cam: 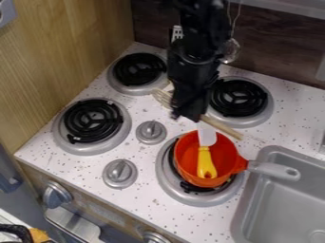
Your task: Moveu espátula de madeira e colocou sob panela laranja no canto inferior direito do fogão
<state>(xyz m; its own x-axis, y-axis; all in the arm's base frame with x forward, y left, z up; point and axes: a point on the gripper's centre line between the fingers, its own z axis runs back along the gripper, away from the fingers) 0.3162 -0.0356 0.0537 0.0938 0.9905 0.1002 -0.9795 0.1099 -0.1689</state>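
Wooden spatula (226,128): aslant just beyond orange pan (186,160), partly behind gripper (185,114)
Stovetop (145,159): white, speckled
Pan: on lower-right burner, holding yellow-handled spatula (205,163)
Gripper: cannot tell how open, or whether gripping

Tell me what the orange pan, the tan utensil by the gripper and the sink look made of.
Orange pan: smooth, slightly glossy, perhaps plastic or enamelled metal; the even colour fits either. Tan utensil: probably plain wood, from its matte, pale brown handle. Sink: matte, perhaps plastic or painted metal, from its uniform grey and rounded rim.
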